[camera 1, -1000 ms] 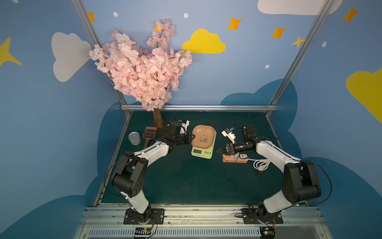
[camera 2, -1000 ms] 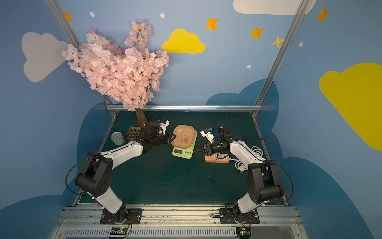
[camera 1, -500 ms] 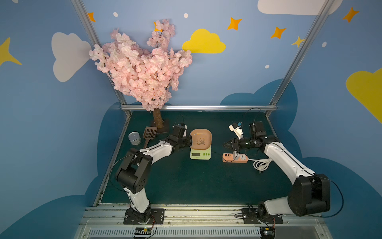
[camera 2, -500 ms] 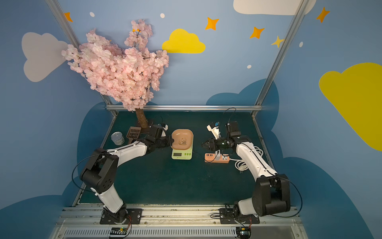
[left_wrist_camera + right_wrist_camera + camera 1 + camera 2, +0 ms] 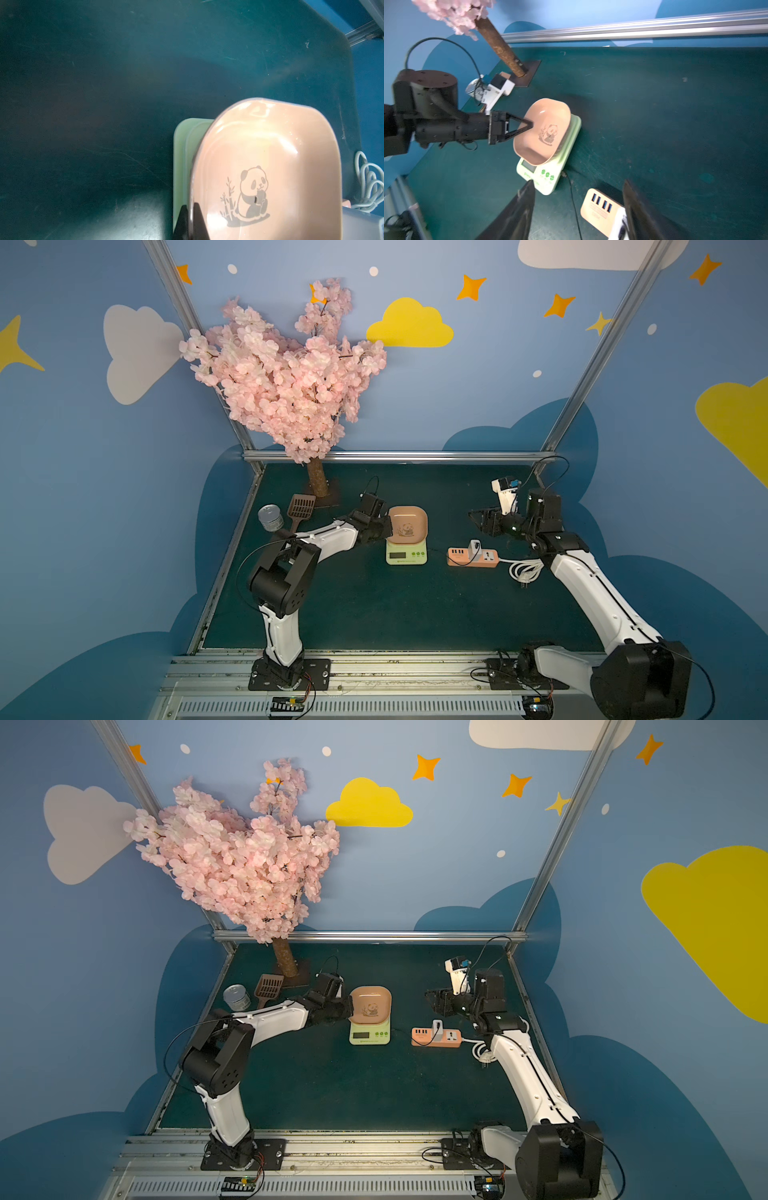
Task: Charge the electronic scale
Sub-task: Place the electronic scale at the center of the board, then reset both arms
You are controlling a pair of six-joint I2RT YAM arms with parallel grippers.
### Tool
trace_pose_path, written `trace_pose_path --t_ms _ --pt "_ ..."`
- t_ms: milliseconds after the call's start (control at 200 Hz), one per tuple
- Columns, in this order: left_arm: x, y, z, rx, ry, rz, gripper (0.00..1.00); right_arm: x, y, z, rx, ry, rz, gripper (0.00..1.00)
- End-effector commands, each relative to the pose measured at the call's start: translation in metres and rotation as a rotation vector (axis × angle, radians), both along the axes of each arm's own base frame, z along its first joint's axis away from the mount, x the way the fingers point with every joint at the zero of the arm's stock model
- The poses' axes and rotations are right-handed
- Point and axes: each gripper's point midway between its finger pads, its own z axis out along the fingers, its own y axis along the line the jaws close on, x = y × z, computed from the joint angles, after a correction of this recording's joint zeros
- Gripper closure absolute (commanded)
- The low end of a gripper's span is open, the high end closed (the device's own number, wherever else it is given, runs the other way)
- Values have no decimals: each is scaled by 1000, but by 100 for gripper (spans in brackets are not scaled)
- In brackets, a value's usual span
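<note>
One electronic scale (image 5: 406,558) stands flat on the green table (image 5: 353,614), its long axis running from the dish end to the display, which faces the robot bases. The pink dish (image 5: 408,524) sits on it, and my left gripper (image 5: 529,126) is clamped on the dish rim. A thin black cable (image 5: 572,199) leaves the scale's right side. I think its plug is seated, but the view is blurred. Just right of the scale lies the power strip (image 5: 472,559) with a white charger (image 5: 473,548). My right gripper (image 5: 578,184), jaws spread and empty, hovers right of the scale, so this arm is nearer the cable.
</note>
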Motion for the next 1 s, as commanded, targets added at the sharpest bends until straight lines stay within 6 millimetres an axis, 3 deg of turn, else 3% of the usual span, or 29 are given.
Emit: trace_pose_path --t_ms 0,250,435,561,751,866,906,996 --pt "10 2 8 12 -19 38 92 17 -31 -1 -18 -42 -168 26" --pt "11 9 10 56 -7 47 72 34 -88 -45 -65 44 -396 14" --pt "17 33 45 100 -106 37 47 47 -125 -79 -121 70 -540 10" --pt "19 73 79 181 -223 70 37 53 -137 -99 -198 67 -557 10" --pt "5 154 118 399 -436 205 15 54 -153 -114 -233 63 -620 9" --pt "-12 210 126 502 -553 321 10 55 -153 -122 -223 48 -614 9" --pt "-20 227 126 535 -585 367 9 49 -152 -135 -228 66 -611 9" --pt "-38 256 121 580 -651 446 7 46 -151 -135 -224 54 -606 9"
